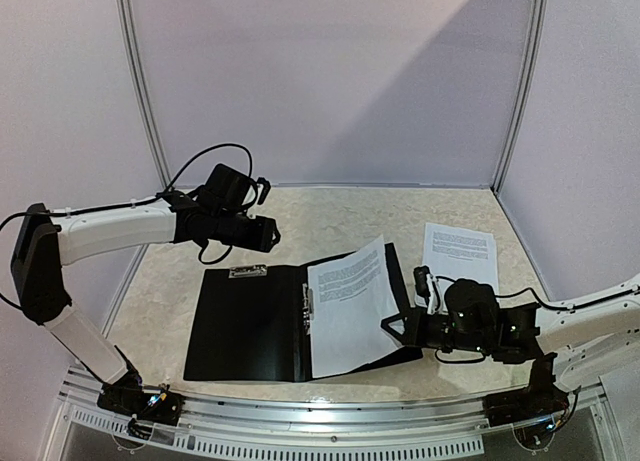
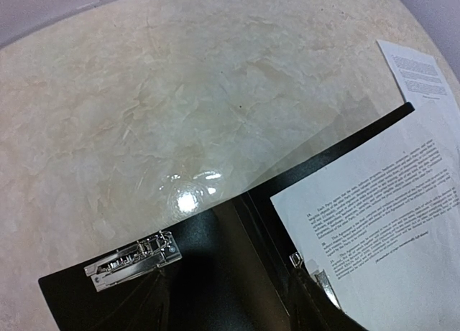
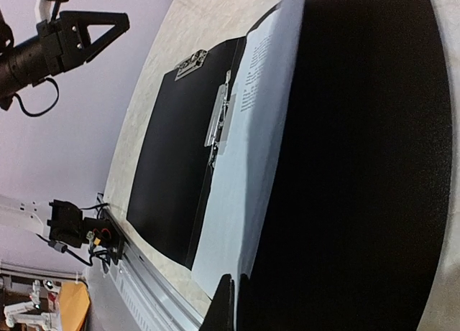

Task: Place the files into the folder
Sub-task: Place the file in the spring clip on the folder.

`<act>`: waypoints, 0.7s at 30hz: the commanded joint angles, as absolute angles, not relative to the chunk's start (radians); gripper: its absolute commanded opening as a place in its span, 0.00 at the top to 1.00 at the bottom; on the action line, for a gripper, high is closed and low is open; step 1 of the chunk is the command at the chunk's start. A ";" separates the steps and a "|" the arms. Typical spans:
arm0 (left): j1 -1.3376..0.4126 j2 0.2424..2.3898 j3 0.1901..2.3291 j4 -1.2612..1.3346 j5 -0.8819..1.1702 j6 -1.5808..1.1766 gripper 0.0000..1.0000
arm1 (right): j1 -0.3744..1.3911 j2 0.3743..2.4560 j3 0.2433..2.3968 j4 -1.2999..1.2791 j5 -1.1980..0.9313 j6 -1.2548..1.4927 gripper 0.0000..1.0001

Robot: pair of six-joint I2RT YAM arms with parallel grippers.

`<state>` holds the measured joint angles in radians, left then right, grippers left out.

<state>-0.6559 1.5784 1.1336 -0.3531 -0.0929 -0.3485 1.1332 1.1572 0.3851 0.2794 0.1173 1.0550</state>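
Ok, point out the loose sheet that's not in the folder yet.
In the top view the loose sheet lies flat on the table at the right, just past the folder's raised right flap and beyond the right pincer.

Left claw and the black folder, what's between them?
Only bare table; the top view shows it between the left claw and the folder.

Top camera high, rear; left wrist looks down; right wrist low, close; all share folder (image 1: 245, 321).

One sheet (image 1: 345, 301) lies in the folder (image 1: 245, 321) — second sheet (image 1: 460, 256) right of it.
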 commanded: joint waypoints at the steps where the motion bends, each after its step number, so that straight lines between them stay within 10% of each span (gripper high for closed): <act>1: -0.637 1.574 1.129 -0.350 -0.084 -0.354 0.44 | 1.141 1.158 0.388 0.261 0.155 1.056 1.00; 21: -0.634 1.582 1.132 -0.350 -0.066 -0.356 0.44 | 1.141 1.176 0.375 0.302 0.209 1.066 1.00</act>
<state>-0.6502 1.5787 1.1336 -0.3531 -0.0795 -0.3492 1.1332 1.1694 0.3851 0.2813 0.1730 1.0592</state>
